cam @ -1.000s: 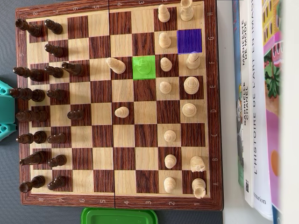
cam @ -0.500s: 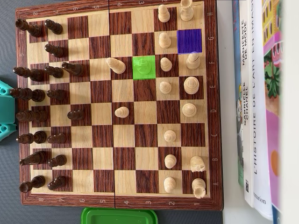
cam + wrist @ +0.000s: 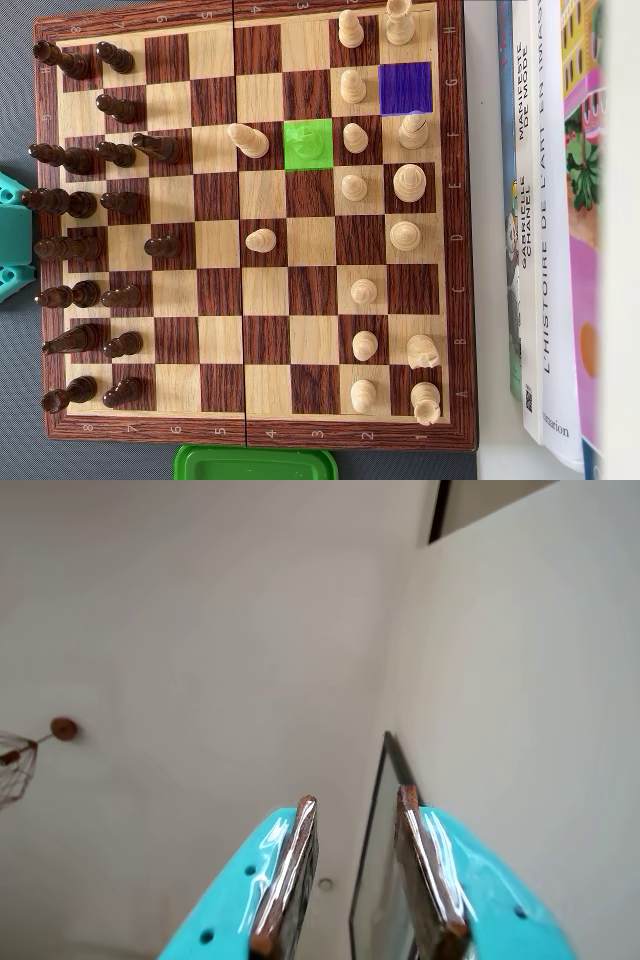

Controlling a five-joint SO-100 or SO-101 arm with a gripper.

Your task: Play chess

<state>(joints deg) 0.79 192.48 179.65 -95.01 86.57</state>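
Chessboard (image 3: pixel 140 425) seen from above — pieces set.
End effector (image 3: pixel 352 810) points at the ceiling — fingers slightly spread, holding nothing.

Your overhead camera looks straight down on the chessboard (image 3: pixel 250 230), close enough that the board nearly fills the picture. Your wrist camera rides behind the gripper (image 3: pixel 352 805) and faces upward at ceiling and wall. The two views share no scene.

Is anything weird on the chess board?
Two squares are colored: one green, with a piece faintly showing under the color, and one purple, empty. The wrist view faces a wall and ceiling, not the board.
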